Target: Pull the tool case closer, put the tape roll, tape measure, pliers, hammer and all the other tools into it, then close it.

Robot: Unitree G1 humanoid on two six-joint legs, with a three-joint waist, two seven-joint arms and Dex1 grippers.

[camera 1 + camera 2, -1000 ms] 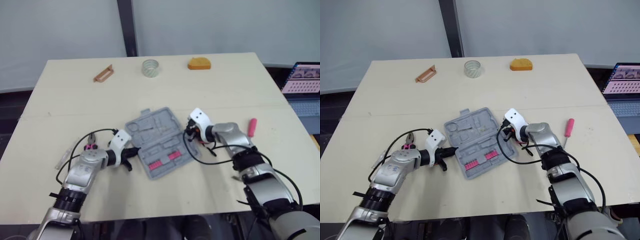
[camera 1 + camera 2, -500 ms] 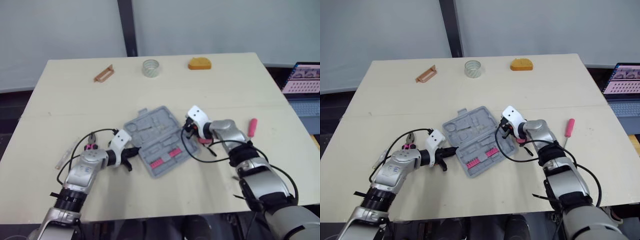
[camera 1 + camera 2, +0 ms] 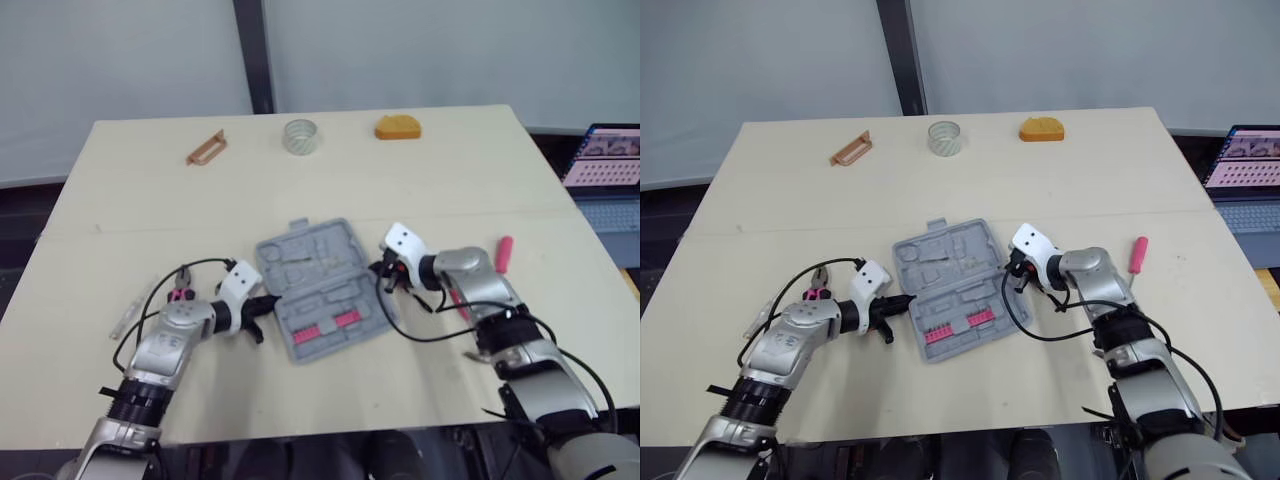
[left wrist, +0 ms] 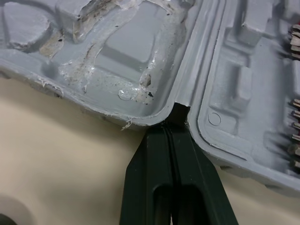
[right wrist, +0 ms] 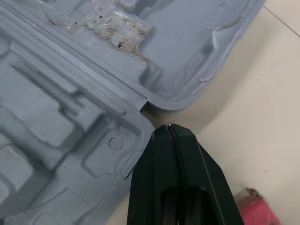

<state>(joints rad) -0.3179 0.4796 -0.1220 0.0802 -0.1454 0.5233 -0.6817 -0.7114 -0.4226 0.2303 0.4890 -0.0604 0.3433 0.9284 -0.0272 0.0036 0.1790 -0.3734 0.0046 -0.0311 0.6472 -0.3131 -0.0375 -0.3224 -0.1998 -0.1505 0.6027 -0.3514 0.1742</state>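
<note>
Near-left part of the surface (image 3: 450, 170): pliers (image 3: 180, 293) with pink grips, lying just under the left forearm.

Left tool (image 4: 177, 112): fingers together, nothing clamped. Its tip is pushed into the hinge notch at the left end of the case (image 3: 315, 285), touching it.

Case is open and flat, mid-surface, closer to the near edge than the far one. The far half is bare moulding; the near half carries a row of pink bits (image 3: 325, 327).

Right tool (image 5: 168, 129): fingers together too, holding nothing. Its tip sits at the gap where the two halves meet at the right end. Touching or just short, can't tell.

Pink screwdriver (image 3: 503, 253) lies beyond that arm, toward the right edge.

Far edge, left to right: brown bracket-like piece (image 3: 207, 148), tape roll (image 3: 300, 136), orange bread-slice-shaped piece (image 3: 398, 127). All are well apart from the case.

Key geometry: the hinge line runs roughly left-right with one tool at each end and the case between them. That puts the long axis across the pull direction, so a drag toward the near edge likely needs both ends moving together or the case yaws.

My read: the pull step is in hand and nothing is loaded yet. Pliers are nearest the left arm, screwdriver near the right. The far-edge three look like a long reach for either arm.
</note>
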